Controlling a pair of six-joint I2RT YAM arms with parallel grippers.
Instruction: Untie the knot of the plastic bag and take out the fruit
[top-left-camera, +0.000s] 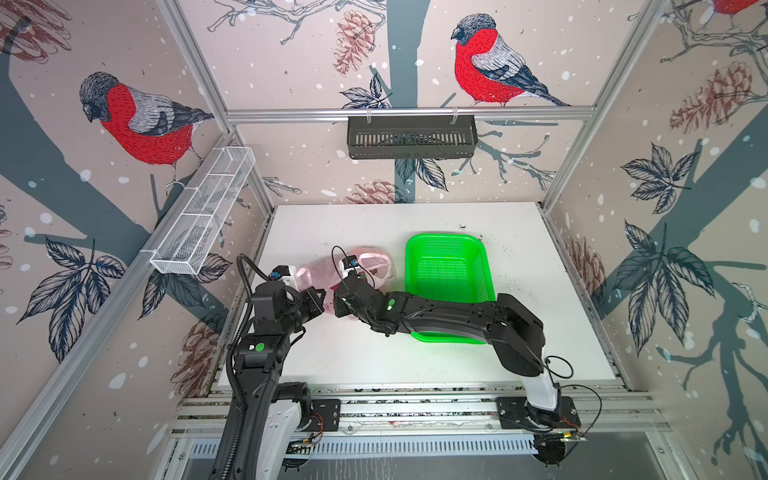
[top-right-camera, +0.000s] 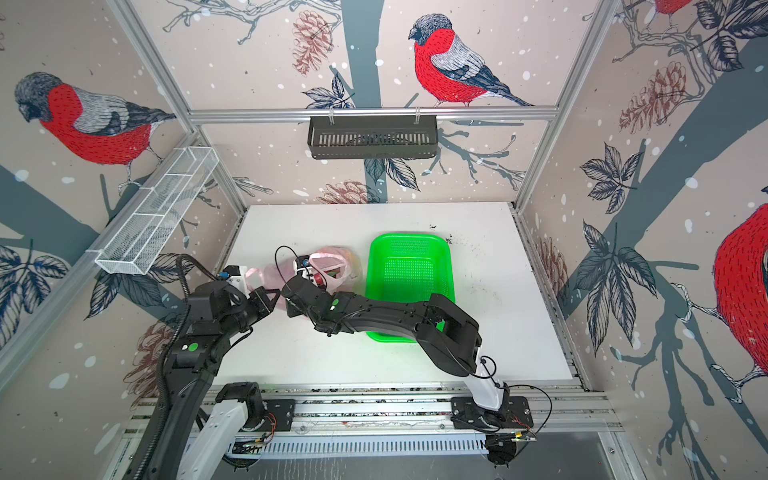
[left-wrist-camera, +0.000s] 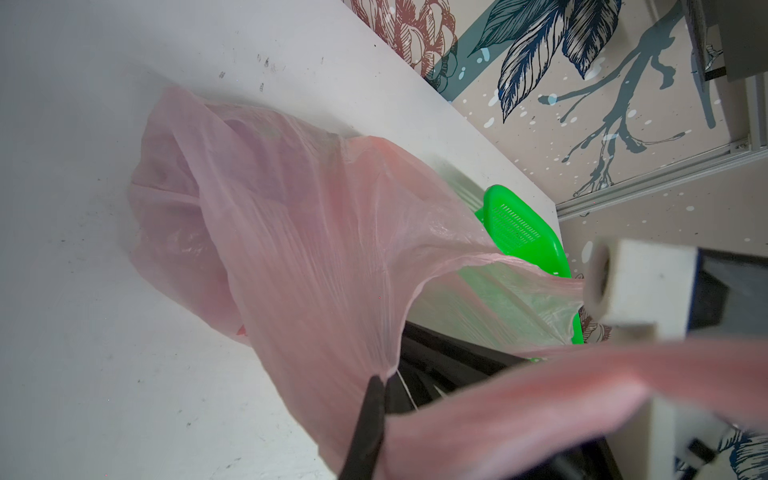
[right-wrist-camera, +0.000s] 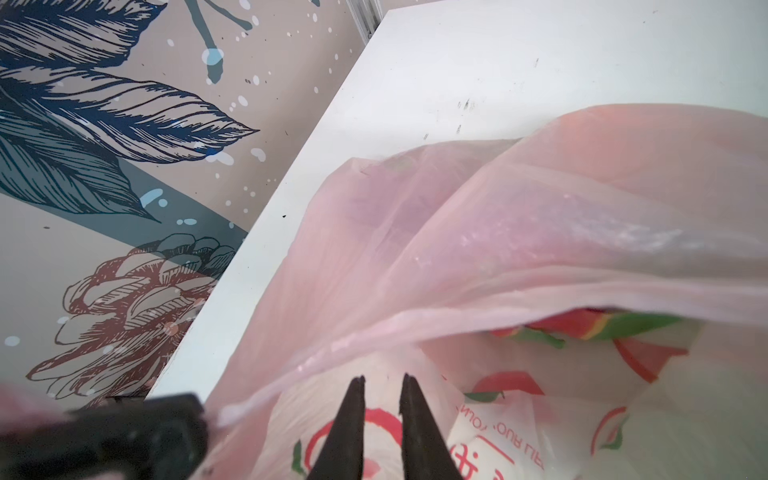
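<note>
Left wrist: left claw (left-wrist-camera: 380, 379) on bag (left-wrist-camera: 291, 216)

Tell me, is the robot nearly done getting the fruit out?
About halfway. The plastic bag gapes open, so it looks untied. The left pincer pinches its film; the right pincer hovers open in the mouth. The fruit is still inside, none in the green basket.

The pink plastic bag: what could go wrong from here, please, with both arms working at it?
1. The left fingers are shut on the pink plastic bag, whose thin film stretches from them; a hard pull could tear it.
2. The right fingers, slightly apart, sit inside the bag's mouth over printed film, short of the dragon fruit; closing here may pinch film, not fruit.
</note>
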